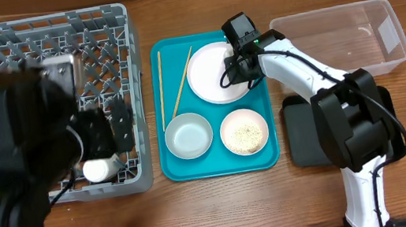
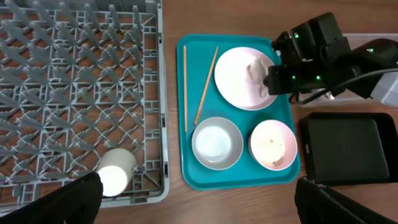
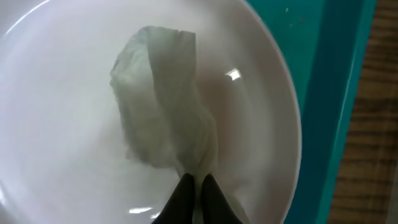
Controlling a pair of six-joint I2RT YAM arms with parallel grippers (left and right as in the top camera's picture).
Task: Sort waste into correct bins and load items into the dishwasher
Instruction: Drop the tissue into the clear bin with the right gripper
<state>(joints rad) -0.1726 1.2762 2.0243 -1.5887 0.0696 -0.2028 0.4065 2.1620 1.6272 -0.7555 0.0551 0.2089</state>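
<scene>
My right gripper (image 3: 194,182) is shut on the crumpled white tissue (image 3: 163,106), pinching its edge over the large white plate (image 3: 68,93). The plate (image 1: 212,74) sits at the back of the teal tray (image 1: 222,162), with two chopsticks (image 1: 175,88), a pale bowl (image 1: 189,136) and a small plate holding rice grains (image 1: 244,132). My left gripper (image 2: 196,202) is open and empty, high above the grey dish rack (image 2: 37,68). A white cup (image 2: 115,172) lies in the rack's front corner. The red wrapper is out of view.
The clear plastic tub (image 1: 356,40) stands at the back right and looks empty. The black tray (image 1: 301,133) lies in front of it, partly under my right arm. The rack (image 1: 108,31) fills the left side.
</scene>
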